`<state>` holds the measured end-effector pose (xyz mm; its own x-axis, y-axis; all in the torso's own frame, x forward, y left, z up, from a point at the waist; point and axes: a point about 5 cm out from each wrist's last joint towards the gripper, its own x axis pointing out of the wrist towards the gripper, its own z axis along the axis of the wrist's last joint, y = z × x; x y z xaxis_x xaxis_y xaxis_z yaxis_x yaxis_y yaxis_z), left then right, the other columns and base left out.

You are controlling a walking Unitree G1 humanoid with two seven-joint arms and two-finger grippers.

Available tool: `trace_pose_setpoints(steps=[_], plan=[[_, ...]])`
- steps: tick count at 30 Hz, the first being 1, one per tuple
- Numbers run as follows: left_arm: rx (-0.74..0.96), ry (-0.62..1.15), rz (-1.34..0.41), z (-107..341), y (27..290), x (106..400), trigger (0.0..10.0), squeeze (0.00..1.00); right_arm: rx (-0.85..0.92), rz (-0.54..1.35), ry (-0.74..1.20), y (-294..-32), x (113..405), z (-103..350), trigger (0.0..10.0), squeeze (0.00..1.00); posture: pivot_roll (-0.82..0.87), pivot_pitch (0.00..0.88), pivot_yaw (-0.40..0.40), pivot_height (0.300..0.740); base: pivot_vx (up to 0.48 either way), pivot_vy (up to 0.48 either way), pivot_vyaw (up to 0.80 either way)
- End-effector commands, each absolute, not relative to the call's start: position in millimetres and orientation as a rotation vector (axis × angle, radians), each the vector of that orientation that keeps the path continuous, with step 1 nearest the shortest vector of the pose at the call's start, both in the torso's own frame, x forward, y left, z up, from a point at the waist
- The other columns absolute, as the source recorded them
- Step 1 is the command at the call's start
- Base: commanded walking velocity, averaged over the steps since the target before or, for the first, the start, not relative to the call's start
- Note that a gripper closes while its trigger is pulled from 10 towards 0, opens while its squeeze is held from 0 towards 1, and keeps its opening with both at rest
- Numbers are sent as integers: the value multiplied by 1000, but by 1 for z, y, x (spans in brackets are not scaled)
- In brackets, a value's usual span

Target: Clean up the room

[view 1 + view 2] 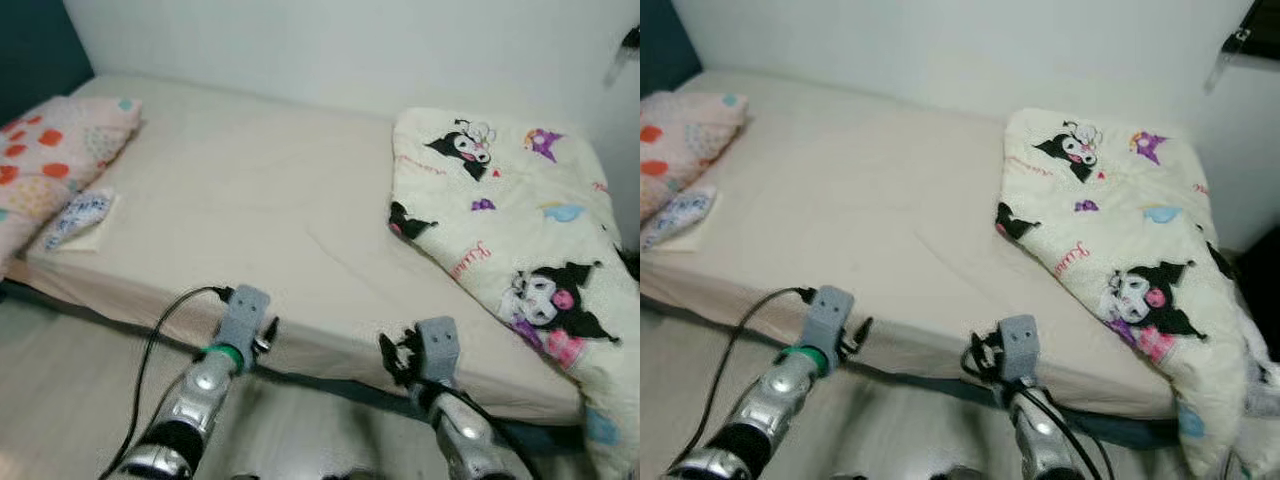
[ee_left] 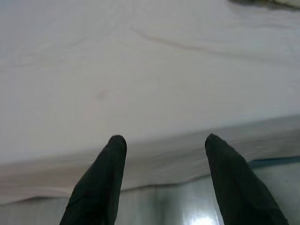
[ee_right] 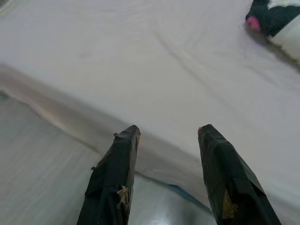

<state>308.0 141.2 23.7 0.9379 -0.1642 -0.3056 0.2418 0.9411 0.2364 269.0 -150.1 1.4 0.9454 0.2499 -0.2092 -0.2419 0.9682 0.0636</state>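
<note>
A bed with a cream sheet (image 1: 240, 200) lies before me. A white blanket printed with cartoon figures (image 1: 520, 230) is bunched over its right side and hangs off the front right corner. At the far left sits a pillow with orange dots (image 1: 50, 160), and a small blue-patterned pouch (image 1: 78, 218) rests on a folded cloth beside it. My left gripper (image 2: 164, 143) is open at the bed's front edge, holding nothing. My right gripper (image 3: 168, 133) is open at the same edge, further right, also holding nothing.
A white wall (image 1: 350, 50) runs behind the bed. Pale floor (image 1: 60, 390) shows in front of the mattress edge. A dark blue panel (image 1: 35, 50) stands at the far left. A black cable (image 1: 160, 330) runs along my left arm.
</note>
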Motion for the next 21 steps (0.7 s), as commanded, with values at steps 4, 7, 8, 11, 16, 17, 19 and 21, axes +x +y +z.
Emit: trace_pose_setpoints(steps=[4,7,8,11,16,17,19,21], plan=[[259,321,-215,16,139,302,10000,0,30,249,242,-154,264,-4,10000,0,-24,43,51,740,0,0,0],[250,319,-214,17,139,303,10000,0,30,249,241,-154,264,-3,10000,0,-24,45,51,740,0,0,0],[250,319,-214,17,139,303,10000,0,30,249,241,-154,264,-3,10000,0,-24,45,51,740,0,0,0],[251,319,-214,17,139,303,10000,0,31,248,241,-153,264,-3,10000,0,-25,48,51,740,0,0,0],[258,322,-212,16,139,303,10000,0,33,244,241,-154,264,-4,10000,0,-26,50,51,740,0,0,0],[259,322,-212,16,139,303,10000,0,32,244,242,-154,264,-4,10000,0,-26,50,51,740,0,0,0],[259,323,-212,16,139,303,10000,0,32,244,243,-154,264,-4,10000,0,-26,50,52,740,0,0,0],[260,324,-213,16,139,303,10000,0,34,243,242,-154,264,-4,10000,0,-25,51,52,740,0,0,0]])
